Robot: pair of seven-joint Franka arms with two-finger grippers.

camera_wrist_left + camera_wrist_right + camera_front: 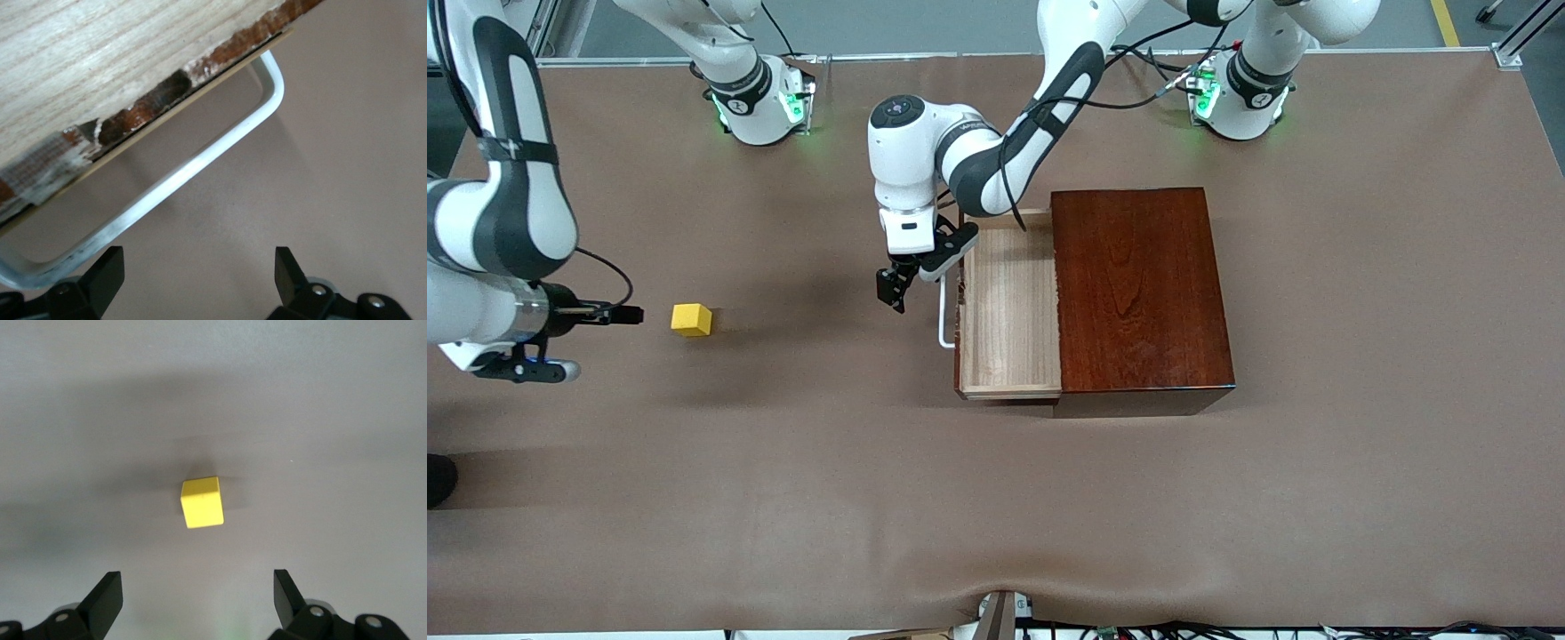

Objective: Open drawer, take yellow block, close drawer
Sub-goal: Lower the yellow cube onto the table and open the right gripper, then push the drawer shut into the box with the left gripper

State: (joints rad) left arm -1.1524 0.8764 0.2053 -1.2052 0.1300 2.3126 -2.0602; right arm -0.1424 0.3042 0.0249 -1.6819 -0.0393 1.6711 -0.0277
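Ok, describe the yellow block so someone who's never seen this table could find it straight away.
Start at the dark wooden box with its drawer pulled open, then move along the brown table toward the right arm's end. The yellow block sits alone on the bare surface, just ahead of the open right gripper. It is the only small, bright-yellow cube there.

The yellow block [691,320] lies on the table [996,498], well apart from the drawer [1009,307].

Left arm [996,160] hides the drawer's [1009,302] corner nearest the bases
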